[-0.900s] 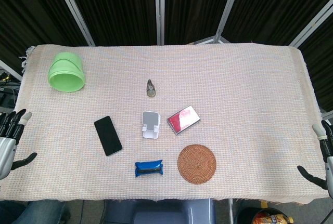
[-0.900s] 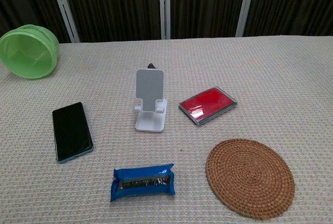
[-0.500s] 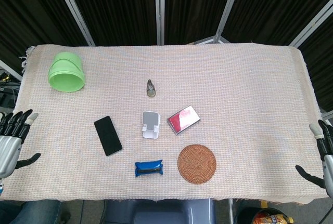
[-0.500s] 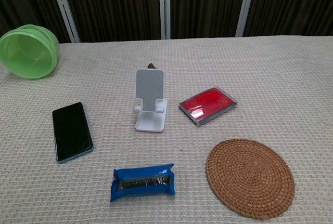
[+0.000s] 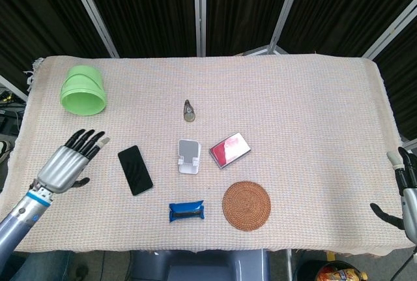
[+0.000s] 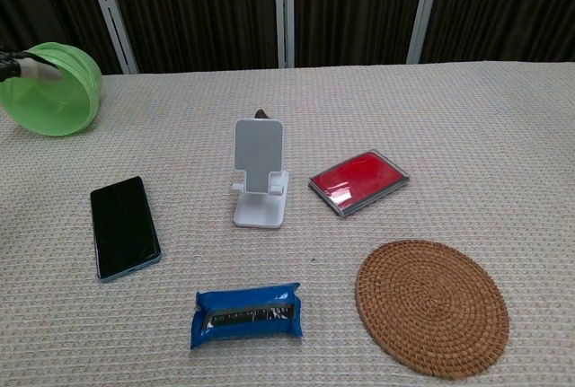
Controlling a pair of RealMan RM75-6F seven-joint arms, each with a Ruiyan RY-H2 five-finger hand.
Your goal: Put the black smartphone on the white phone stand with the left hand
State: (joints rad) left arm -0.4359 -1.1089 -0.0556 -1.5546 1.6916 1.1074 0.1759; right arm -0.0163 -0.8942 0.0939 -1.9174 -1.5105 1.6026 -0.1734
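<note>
The black smartphone (image 5: 135, 169) (image 6: 124, 226) lies flat, screen up, on the woven cloth left of centre. The white phone stand (image 5: 189, 156) (image 6: 260, 184) stands upright and unoccupied just right of it. My left hand (image 5: 70, 159) hovers over the cloth to the phone's left, fingers apart, holding nothing; the chest view shows only one fingertip (image 6: 27, 61) at the left edge. My right hand (image 5: 405, 186) is at the table's far right edge, fingers spread, holding nothing.
A green bowl (image 5: 83, 90) (image 6: 49, 88) lies on its side at the back left. A red-topped box (image 5: 229, 149), a round woven coaster (image 5: 246, 205), a blue snack packet (image 5: 186, 211) and a small dark object (image 5: 189, 110) surround the stand.
My left hand has swung in from the table's left edge onto the cloth, toward the phone. The right hand has barely moved. The objects have stayed put.
</note>
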